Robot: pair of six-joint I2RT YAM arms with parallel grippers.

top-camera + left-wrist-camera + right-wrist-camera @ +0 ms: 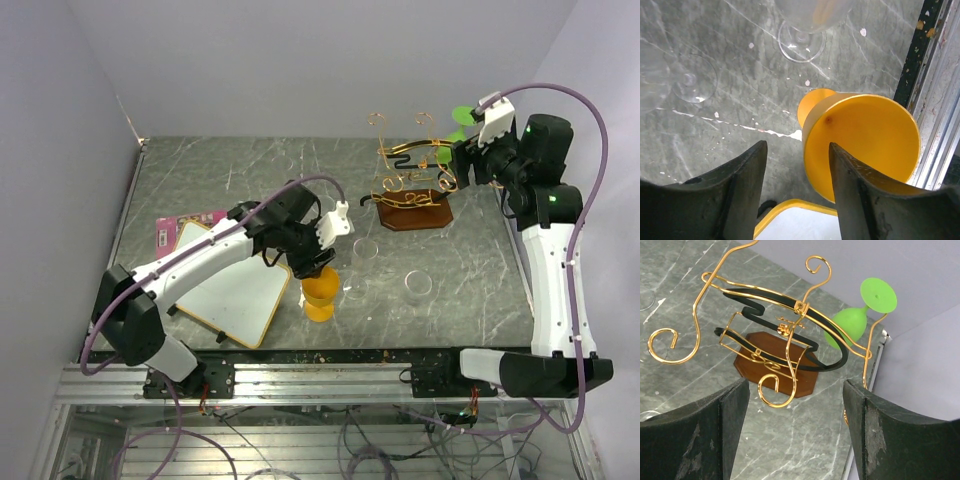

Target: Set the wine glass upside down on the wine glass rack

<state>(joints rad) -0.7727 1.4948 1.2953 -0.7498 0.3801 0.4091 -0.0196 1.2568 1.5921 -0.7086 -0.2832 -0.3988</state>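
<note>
The right end effector [795, 383] hangs released, its two dark fingers [700, 435] wide apart with nothing between them, facing the wine glass rack [801, 307], whose gold and black wire scrolls rise from a reddish-brown wooden base [747, 367] on the grey marbled surface [250, 180]. The green wine glass [850, 322] hangs at the rack's right end, its foot up and its bowl down. Its long axis runs up and down with a lean, as the wrist camera sees it. The glass sits above and to the right of the open fingers, beyond the rack's wires and clear of both. To the near left of the rack and well apart from it, the left end effector [797, 146] is also released, its fingers [740, 195] spread over the surface. The yellow wine glass [865, 145] stands just beside them, mostly past one finger with only its edge showing in the gap. No grip on it is visible, and its bowl is up and its foot down. Two clear glasses [365, 250] [417, 285] stand on the near side of the rack, and a white board with a yellow rim [235, 290] lies farther to the rack's near left.
</note>
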